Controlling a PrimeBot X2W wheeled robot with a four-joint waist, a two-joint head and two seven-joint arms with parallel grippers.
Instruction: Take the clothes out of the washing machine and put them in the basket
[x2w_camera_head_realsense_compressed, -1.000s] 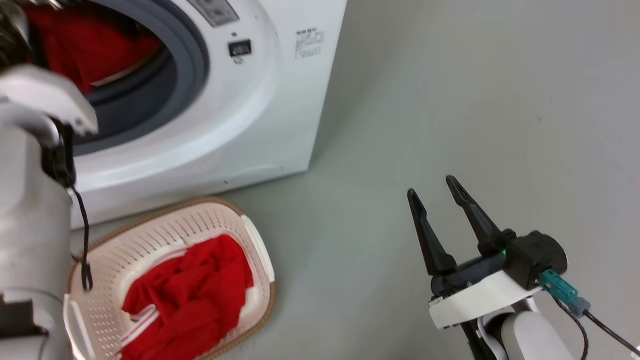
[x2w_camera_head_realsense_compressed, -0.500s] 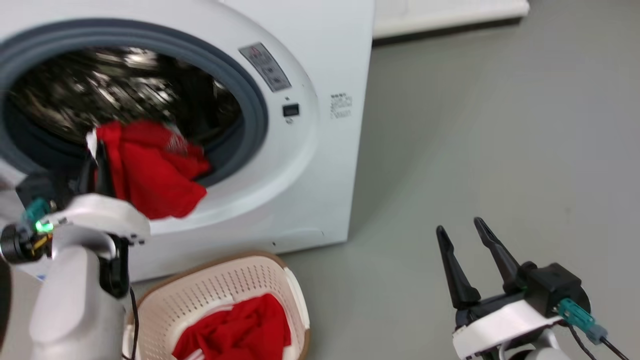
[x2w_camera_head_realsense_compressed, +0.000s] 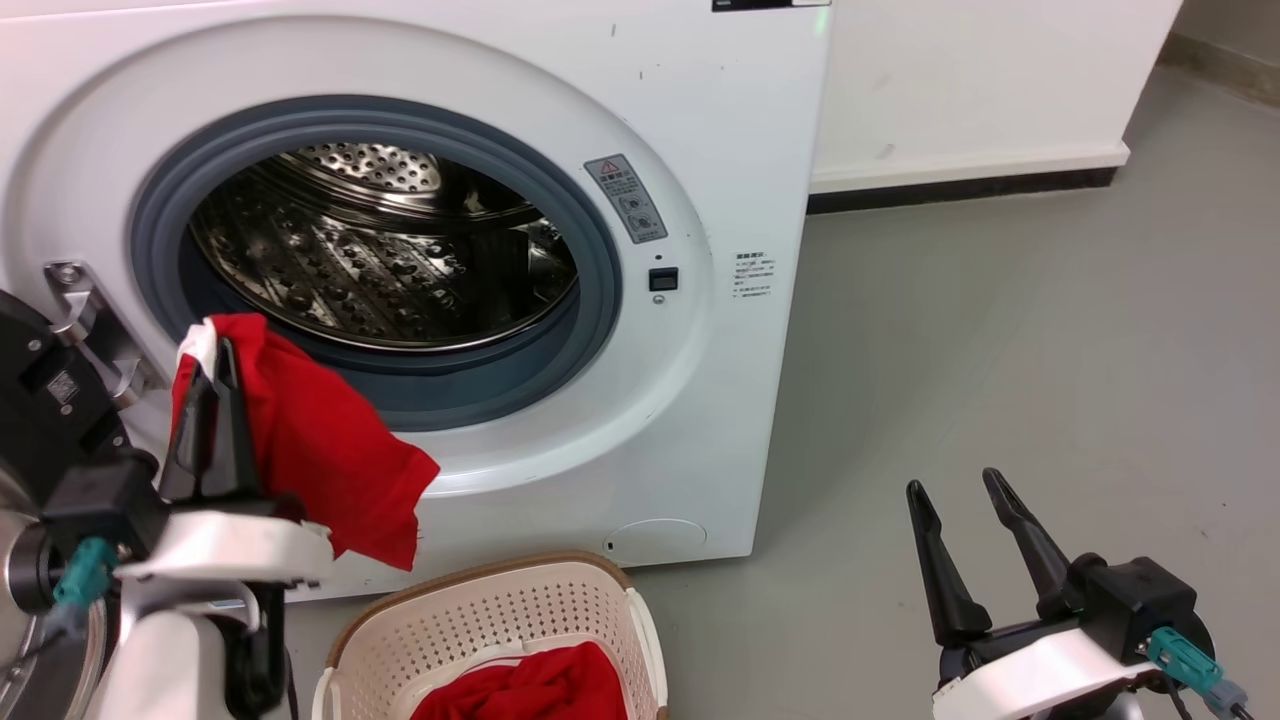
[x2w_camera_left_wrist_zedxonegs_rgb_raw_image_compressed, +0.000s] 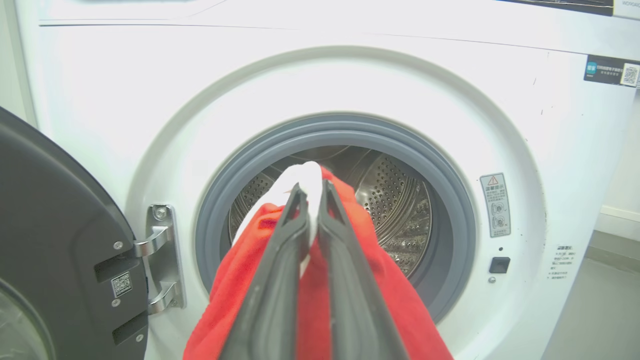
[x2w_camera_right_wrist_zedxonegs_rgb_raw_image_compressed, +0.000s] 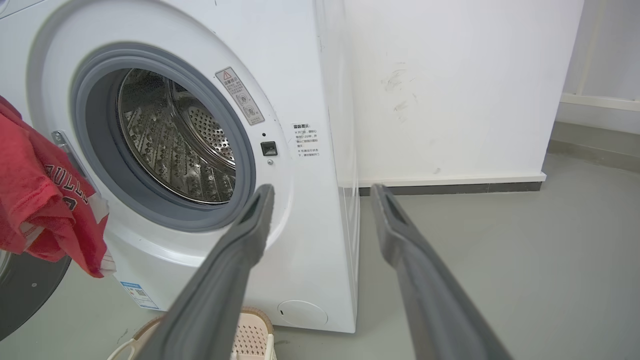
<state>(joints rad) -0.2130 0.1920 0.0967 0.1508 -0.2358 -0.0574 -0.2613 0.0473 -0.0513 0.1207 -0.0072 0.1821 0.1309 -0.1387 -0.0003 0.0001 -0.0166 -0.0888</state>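
Head view: the washing machine stands in front of you with its door swung open on the machine's left side. Through the grey rubber rim of the porthole you see the perforated steel wall of the drum.

Locate the left gripper in front of the machine, at the lower left of the porthole. Its two fingers are closed to a narrow slit and clamp a red garment. The garment's white edge sits at the fingertips. The rest hangs down behind and to the right of both fingers, outside the drum, across the lower left of the rubber rim. In the right wrist view you can read part of some dark lettering on this garment. You cannot tell whether the hanging fabric touches the machine's front panel.

Locate the basket on the floor, just in front of the machine and below the porthole. It contains red clothes with a white strip along their upper edge. These lie against the basket's floor and near wall. The held garment hangs above the basket's left rim and apart from it.

Locate the right gripper well to the right of the machine, over the floor. Its fingers are spread wide with nothing between them. In the right wrist view they point toward the machine's right front corner.
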